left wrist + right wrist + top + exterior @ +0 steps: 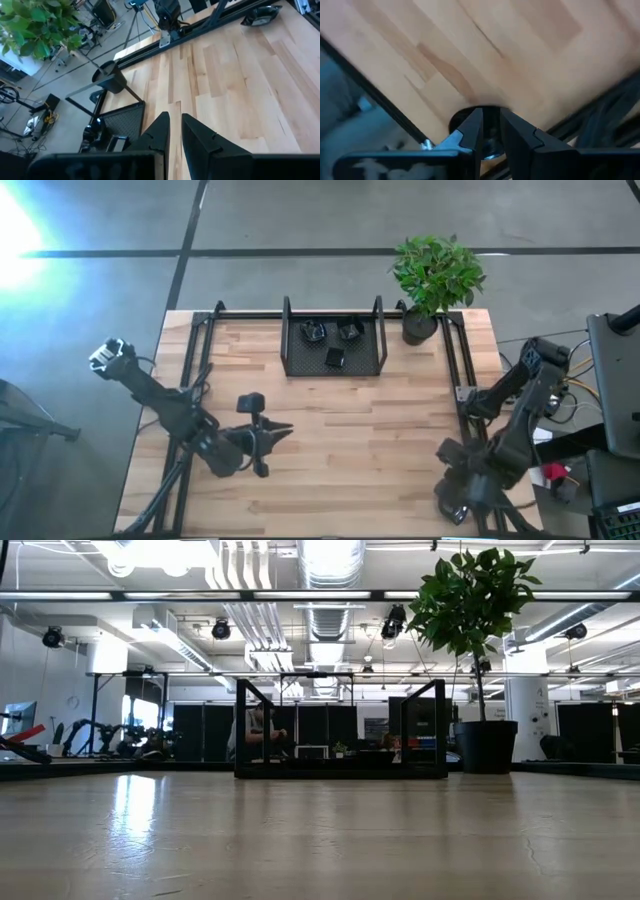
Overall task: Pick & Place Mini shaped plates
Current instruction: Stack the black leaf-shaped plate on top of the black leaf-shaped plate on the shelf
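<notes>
black and glossy, three mini shaped plates (331, 343) are seen lying in the mesh tray (300, 366) at the far middle of the wooden table (360, 440), just beside the plant pot (419, 327). one other plate can be made out on the tabletop, at the near right corner.

the left gripper (281, 433) is held high over the near left part of the table, its tips aimed toward the table's middle; in its wrist view the fingers (159, 131) are seen drawn close together with only a narrow slot between them, and nothing is pinched. the right gripper (490, 125) is parked at the near right corner, by the frame rail, its fingers likewise nearly together around nothing.

the tray lies away from both grippers, toward the far edge. the left gripper is judged the nearer, so a reach forward and slightly rightward would be called for. the plates are too small for a long axis to be told.

no brand, label or writing can be read anywhere.
</notes>
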Tool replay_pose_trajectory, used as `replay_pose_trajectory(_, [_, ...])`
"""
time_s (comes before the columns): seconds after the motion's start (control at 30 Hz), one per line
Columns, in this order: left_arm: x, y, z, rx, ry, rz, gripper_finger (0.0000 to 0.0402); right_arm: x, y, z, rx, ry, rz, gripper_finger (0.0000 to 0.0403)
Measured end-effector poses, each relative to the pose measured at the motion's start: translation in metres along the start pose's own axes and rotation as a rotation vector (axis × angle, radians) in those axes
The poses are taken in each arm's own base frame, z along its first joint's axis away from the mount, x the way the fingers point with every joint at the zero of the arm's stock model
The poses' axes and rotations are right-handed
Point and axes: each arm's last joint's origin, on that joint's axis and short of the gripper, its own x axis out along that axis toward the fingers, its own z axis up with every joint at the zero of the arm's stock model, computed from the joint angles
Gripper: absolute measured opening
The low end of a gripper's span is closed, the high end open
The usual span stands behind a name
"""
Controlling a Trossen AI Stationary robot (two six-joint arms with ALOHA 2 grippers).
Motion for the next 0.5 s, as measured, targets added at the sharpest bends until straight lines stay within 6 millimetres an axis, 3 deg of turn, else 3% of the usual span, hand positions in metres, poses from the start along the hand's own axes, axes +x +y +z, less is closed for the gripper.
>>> replay_pose_trajectory(0.23, [0.005,-0.006,0.004,0.047,-0.027,-0.003,0.0045,0.026,0.012,-0.032,0.125,0.041,0.045,0.0063])
replay_pose_trajectory(0.5, [0.005,-0.007,0.006,0.060,-0.046,-0.001,0.0045,0.062,0.031,-0.043,0.158,-0.004,-0.056,0.0063])
